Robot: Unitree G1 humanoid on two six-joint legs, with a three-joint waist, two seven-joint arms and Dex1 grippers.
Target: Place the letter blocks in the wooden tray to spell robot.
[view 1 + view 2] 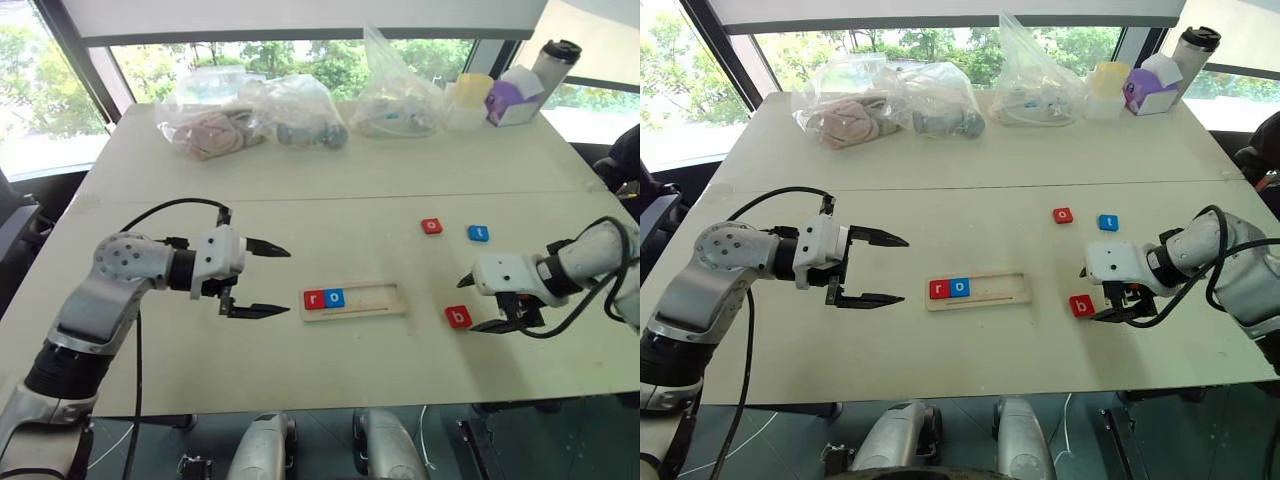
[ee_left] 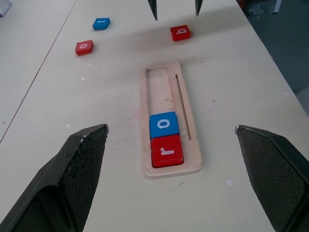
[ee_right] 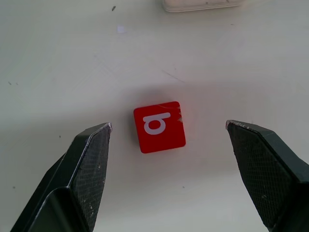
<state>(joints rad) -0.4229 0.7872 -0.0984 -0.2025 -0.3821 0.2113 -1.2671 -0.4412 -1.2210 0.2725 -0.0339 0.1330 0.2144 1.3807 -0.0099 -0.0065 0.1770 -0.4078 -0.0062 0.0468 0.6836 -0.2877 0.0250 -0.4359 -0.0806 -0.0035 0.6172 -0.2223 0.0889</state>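
tray: the wooden tray [image 1: 352,301] lies flat near the table's [image 1: 300,180] front edge, about mid-width, long side running along that edge. Red r block [image 1: 314,299] and blue o block [image 1: 334,298] already sit touching at its left end, rest of the slot is bare.

b block: red b block [image 1: 458,317] is flat on the table just off the tray's right end, toward the right edge. Looks like the next letter to go in, so that's the one that matters.

other blocks: red o block [image 1: 431,226] and blue t block [image 1: 479,233] sit side by side further back, well apart from the tray.

right gripper: right gripper [image 3: 169,133] hangs over the b, pointing steeply down, fingers spread wide, nothing held. In the right wrist view the block sits squarely between the two fingers, not touching either.

left gripper: left gripper [image 1: 262,281] is parked off the tray's left end, pointing along the tray, fingers wide apart, holding nothing.

key relation: b is straight below the right gripper and way closer to it than to the left. I'd guess it just needs to drop and pinch, then carry it left to the slot beside the blue o.

watch out: block is thin, so a shallow pinch could slip off.
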